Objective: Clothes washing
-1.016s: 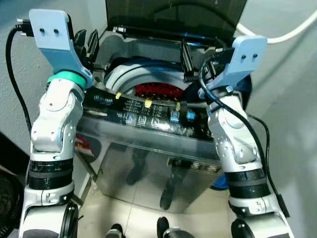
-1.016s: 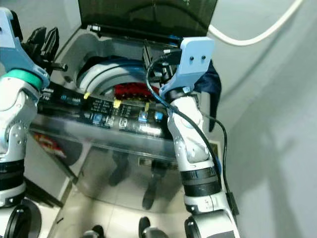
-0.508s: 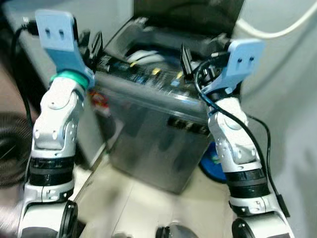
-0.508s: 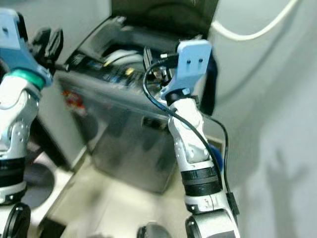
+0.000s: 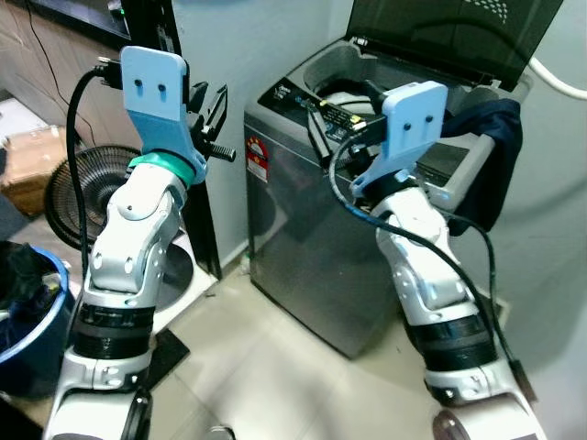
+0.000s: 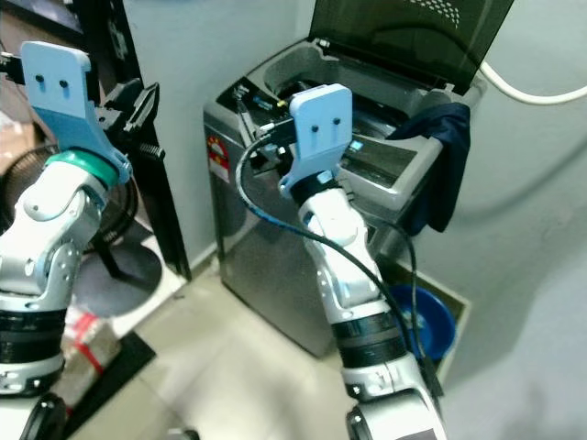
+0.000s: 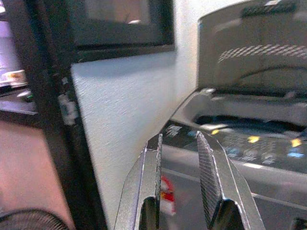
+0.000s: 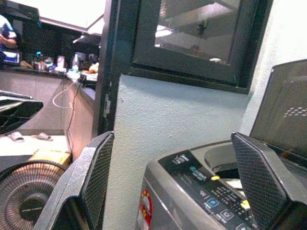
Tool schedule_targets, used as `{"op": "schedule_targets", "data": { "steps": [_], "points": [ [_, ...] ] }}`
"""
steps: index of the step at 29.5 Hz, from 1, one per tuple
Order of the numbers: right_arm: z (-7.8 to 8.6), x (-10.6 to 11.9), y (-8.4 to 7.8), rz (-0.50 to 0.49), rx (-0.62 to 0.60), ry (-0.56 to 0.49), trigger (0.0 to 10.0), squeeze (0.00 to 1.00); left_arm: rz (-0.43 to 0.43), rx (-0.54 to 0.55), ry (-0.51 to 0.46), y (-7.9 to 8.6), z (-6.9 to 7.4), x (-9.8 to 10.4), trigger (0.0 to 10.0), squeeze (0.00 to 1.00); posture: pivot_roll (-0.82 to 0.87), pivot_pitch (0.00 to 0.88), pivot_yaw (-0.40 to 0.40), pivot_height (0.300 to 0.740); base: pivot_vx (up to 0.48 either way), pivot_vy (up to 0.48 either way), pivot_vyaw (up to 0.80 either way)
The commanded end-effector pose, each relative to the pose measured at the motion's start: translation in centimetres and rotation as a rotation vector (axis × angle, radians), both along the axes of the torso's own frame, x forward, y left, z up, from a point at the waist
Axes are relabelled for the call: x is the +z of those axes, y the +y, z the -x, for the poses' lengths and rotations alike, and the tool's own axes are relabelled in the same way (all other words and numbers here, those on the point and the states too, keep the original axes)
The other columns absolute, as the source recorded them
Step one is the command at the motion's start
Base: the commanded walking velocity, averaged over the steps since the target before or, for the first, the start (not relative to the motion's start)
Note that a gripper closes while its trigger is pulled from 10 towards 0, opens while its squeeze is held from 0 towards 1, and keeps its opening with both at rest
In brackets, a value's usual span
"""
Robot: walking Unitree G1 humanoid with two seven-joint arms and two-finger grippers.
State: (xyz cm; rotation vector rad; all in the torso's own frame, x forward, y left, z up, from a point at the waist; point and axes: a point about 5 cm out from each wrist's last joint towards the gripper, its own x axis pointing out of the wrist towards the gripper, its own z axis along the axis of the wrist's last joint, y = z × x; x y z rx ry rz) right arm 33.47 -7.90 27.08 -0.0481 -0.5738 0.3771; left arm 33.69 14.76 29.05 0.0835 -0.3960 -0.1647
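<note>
Left eye view: the washing machine [image 5: 312,247] is a grey top-loader standing against the wall, lid [image 5: 449,32] propped up and open. A dark blue garment [image 5: 491,151] hangs over its right rim, draping down the side. The left gripper [image 5: 209,115] is raised in the air well to the left of the machine, in front of a black door frame, and its fingers look slightly apart. The right gripper [image 5: 323,124] is up beside the machine's control panel. A black fan [image 5: 78,188] stands on the floor behind the left arm, and a blue basket [image 5: 27,312] with dark clothes sits at the far left edge.

Right eye view: same setup, plus a blue basin [image 6: 431,321] on the floor just beside the machine's right side, under the hanging garment.

Left wrist view: the two fingers [image 7: 208,177] stand close together with a narrow gap and nothing between them, pointing toward the control panel [image 7: 244,148].

Right wrist view: the fingers [image 8: 96,177] are spread wide, empty, and the machine's panel sits beyond them, with the fan low down.
</note>
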Motion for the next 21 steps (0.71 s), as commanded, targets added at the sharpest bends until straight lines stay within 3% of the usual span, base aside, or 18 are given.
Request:
{"op": "schedule_targets", "data": {
  "steps": [1, 21],
  "points": [
    [-0.11, -0.92, -0.58, 0.012, -0.013, 0.030, 10.0, 0.00, -0.006, -0.012, 0.021, -0.47, 0.01, -0.56, 10.0, 0.00, 0.01, 0.025, 0.013, 0.740, 0.000, 0.000, 0.79],
    [-0.35, -1.43, -0.97, -0.001, -0.018, 0.052, 10.0, 0.00, -0.022, 0.002, 0.024, -0.60, -0.04, -0.80, 10.0, 0.00, 0.02, 0.023, 0.015, 0.740, 0.000, 0.000, 0.79]
  ]
}}
